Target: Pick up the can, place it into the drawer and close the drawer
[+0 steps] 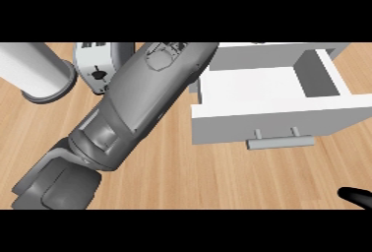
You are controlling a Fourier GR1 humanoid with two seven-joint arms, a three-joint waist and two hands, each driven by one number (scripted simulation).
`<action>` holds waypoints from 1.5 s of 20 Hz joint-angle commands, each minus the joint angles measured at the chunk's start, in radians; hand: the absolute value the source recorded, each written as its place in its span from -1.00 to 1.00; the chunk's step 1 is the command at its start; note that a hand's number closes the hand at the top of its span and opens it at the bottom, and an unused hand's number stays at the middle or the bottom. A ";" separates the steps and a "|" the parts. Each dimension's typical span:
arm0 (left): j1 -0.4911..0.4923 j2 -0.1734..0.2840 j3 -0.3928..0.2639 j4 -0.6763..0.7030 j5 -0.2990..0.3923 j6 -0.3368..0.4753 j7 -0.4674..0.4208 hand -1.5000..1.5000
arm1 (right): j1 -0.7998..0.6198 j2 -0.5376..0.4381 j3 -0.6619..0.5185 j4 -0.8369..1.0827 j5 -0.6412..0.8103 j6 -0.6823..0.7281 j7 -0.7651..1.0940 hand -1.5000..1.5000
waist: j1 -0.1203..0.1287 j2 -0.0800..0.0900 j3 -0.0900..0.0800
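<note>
The left forearm (138, 103) sweeps diagonally from lower left up to the top centre of the frame, and its hand is lost past the upper edge, so no telling how the fingers are set. The can itself is not visible anywhere. The open drawer (272, 118) sits upper right, handle (280, 141) facing down-frame, just right of that arm. At the lower right corner only a black tip of the right hand (357, 197) shows; its state can't be judged.

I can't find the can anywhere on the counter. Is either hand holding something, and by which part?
It cannot be told. The left forearm stretches past the view's top, its hand unseen; only a black tip of the right hand shows. The drawer stands open.
</note>
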 commanded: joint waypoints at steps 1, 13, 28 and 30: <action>-0.037 0.000 -0.027 0.069 0.025 0.018 -0.026 1.00 | -0.007 -0.053 -0.049 -0.015 -0.062 0.029 0.041 -1.00 | -0.007 0.000 0.000; -0.072 0.000 -0.074 0.178 0.102 0.149 -0.108 -1.00 | -0.052 -0.037 0.018 -0.009 0.019 0.010 0.006 -1.00 | -0.044 0.014 0.001; -0.099 0.000 -0.035 0.170 0.224 0.142 -0.168 -1.00 | -0.202 -0.212 0.163 0.166 0.408 0.064 -0.142 -1.00 | 0.000 0.019 0.000; -0.099 0.000 -0.031 0.191 0.228 0.151 -0.179 -1.00 | -0.207 -0.206 0.236 0.196 0.494 0.053 -0.177 -1.00 | 0.007 0.021 0.000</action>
